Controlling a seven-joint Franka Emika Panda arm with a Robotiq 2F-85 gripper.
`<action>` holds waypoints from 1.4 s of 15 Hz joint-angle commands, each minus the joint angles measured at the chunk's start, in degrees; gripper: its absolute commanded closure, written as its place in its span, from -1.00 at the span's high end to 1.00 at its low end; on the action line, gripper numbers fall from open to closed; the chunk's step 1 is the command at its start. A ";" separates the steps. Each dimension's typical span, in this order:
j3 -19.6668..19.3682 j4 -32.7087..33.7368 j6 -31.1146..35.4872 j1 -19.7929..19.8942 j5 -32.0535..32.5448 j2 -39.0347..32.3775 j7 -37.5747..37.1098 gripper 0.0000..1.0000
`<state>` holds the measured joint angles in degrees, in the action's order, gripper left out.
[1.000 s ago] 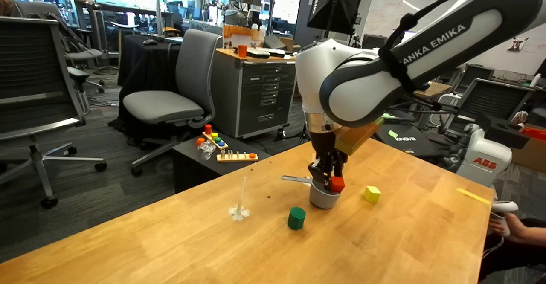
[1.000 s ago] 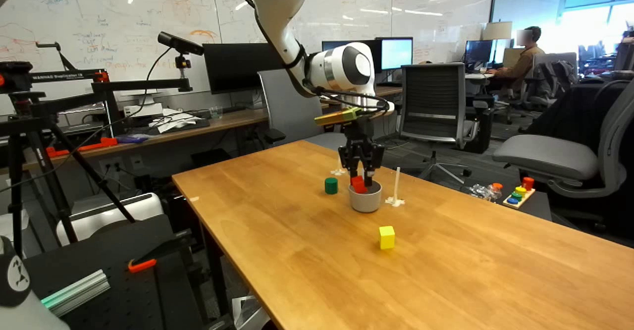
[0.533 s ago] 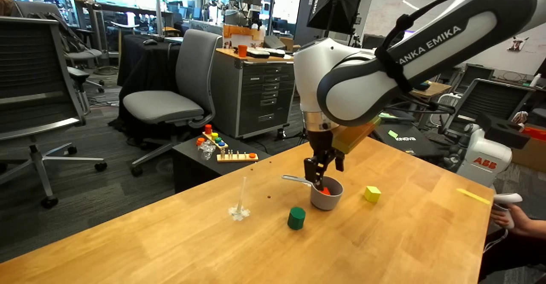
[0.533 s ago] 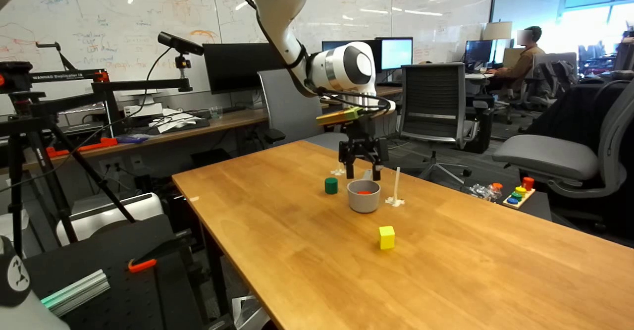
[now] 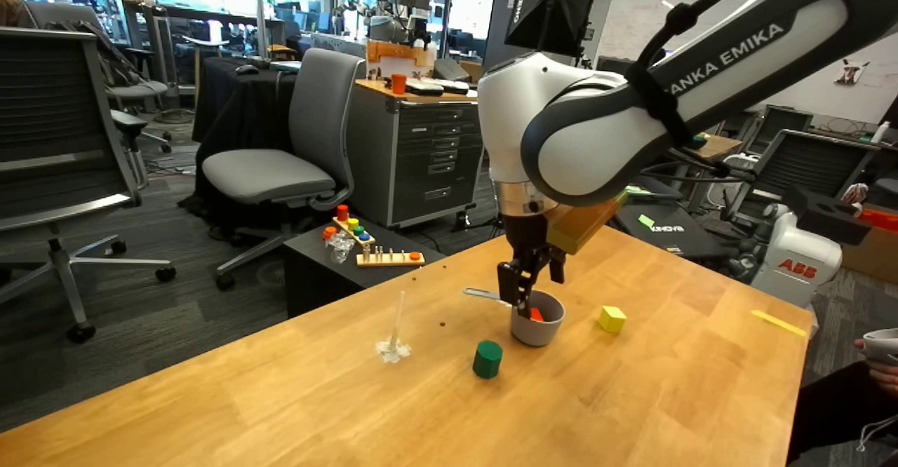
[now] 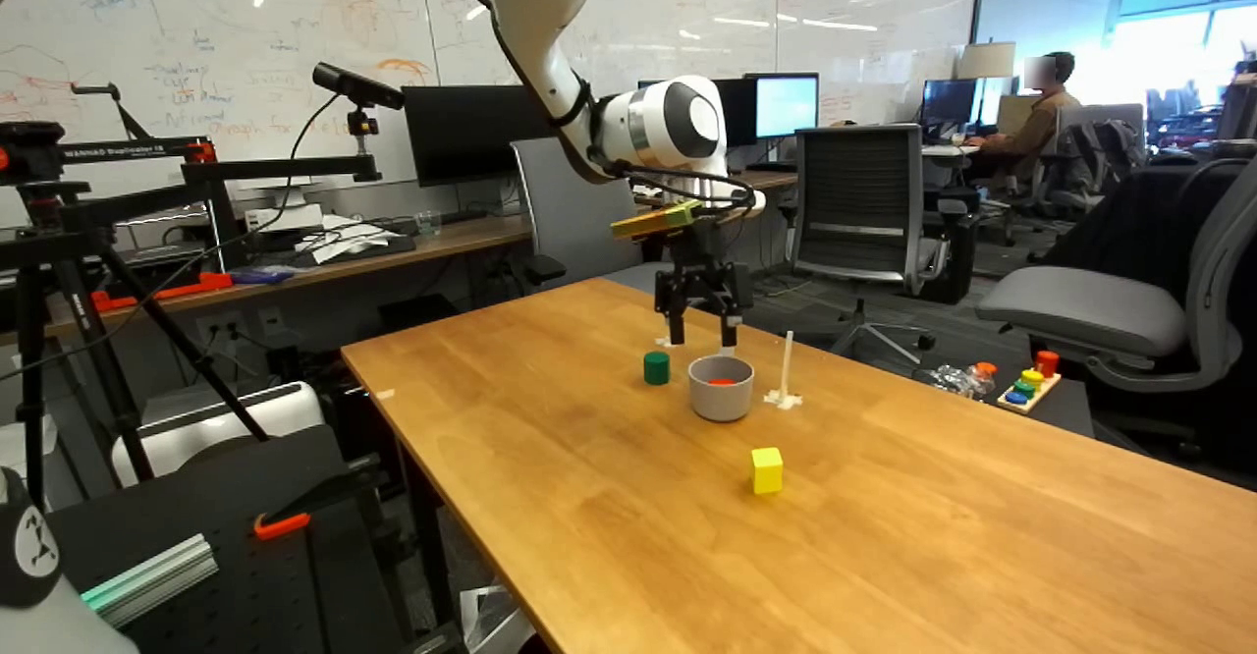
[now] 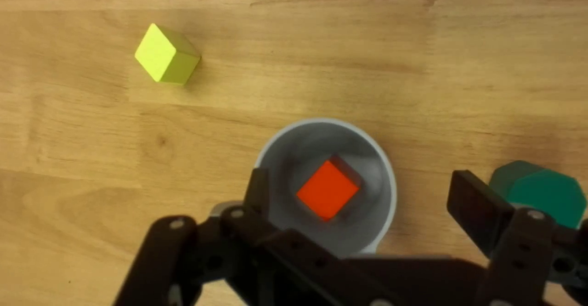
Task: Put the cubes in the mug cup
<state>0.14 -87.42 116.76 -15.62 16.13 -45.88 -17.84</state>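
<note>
The grey mug cup (image 5: 537,331) (image 6: 722,400) (image 7: 394,190) stands upright on the table. Inside it lies the red cube (image 7: 327,190), partly visible in both exterior views. My gripper (image 6: 703,342) (image 7: 359,179) hangs just above the mug, its jaws wide apart and holding nothing. In the wrist view one finger overlaps the mug's rim, while the opposite one reaches past it toward the green block (image 7: 546,195) (image 5: 487,359). That block rests on the table beside the mug. A yellow cube (image 5: 612,319) (image 6: 767,470) (image 7: 165,55) sits on the table, on the mug's opposite side.
The mug's handle (image 5: 485,294) sticks out sideways. A thin upright peg (image 5: 398,318) (image 6: 787,369) is fixed to the tabletop near the mug. Beyond the table's edge, a low black stand carries peg toys (image 5: 390,259).
A second ago the gripper held the red cube at the mug's mouth. It has opened, the cube has dropped inside, and the gripper has risen slightly and shifted toward the green block.
</note>
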 commanded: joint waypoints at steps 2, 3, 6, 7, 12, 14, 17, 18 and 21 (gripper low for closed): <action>0.48 -6.55 0.38 -4.08 1.41 5.57 -1.04 1.00; 0.59 -6.99 0.42 -4.93 1.90 5.98 -1.00 1.00; 1.09 -7.57 0.44 -6.32 2.97 6.10 0.19 1.00; 1.50 -7.30 0.20 -6.29 3.03 5.63 1.42 1.00; 1.98 -4.29 -1.87 -6.82 6.54 1.38 7.94 1.00; 2.06 -3.35 -1.95 -7.02 7.83 -0.19 9.73 1.00; 1.60 -3.11 0.07 -7.92 8.84 -1.17 7.50 1.00; 1.99 -3.40 -0.09 -8.04 8.12 -0.71 6.96 1.00; 2.02 -4.06 0.26 -7.71 7.61 -0.85 6.90 1.00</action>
<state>1.92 -91.82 117.27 -23.47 23.63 -46.53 -10.88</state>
